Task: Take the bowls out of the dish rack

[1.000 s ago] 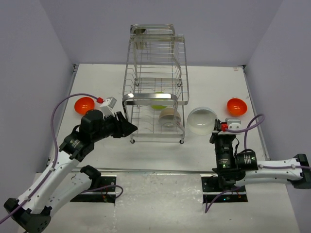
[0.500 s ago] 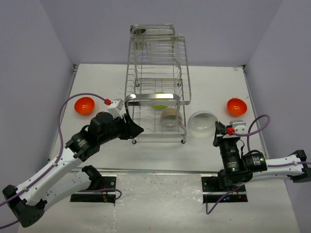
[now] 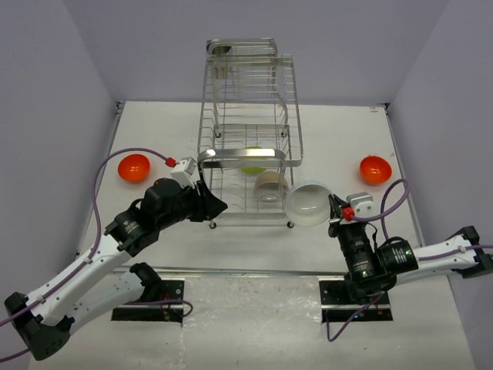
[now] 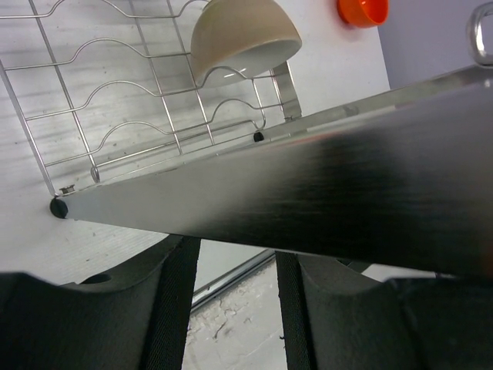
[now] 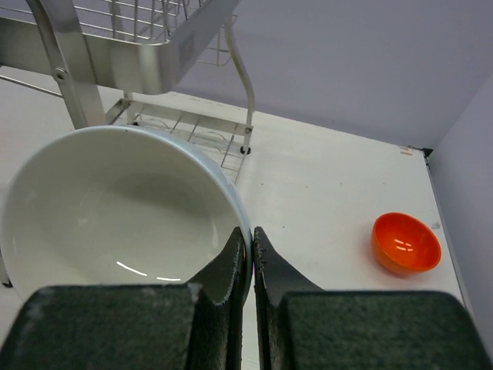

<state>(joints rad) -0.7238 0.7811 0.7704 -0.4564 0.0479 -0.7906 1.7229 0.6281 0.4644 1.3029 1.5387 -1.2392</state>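
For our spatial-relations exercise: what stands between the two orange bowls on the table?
The dish rack, with the lime-green bowl inside it, as the top view shows.

Dish rack (image 3: 248, 131): shiny silver wire and bands. White bowl (image 5: 115, 208): glossy white, with a faint bluish rim noted. Beige bowl (image 4: 245, 35): beige outside, whiter inside. Small bowl (image 3: 250, 159): lime green. Left orange bowl (image 3: 134, 166) and right orange bowl (image 3: 375, 169): bright orange, unpatterned. Table (image 3: 154, 131): white, grey-scuffed. Walls (image 3: 347, 46): pale lilac.

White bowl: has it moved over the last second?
Yes. The white bowl has shifted left, away from the right orange bowl, toward the dish rack.
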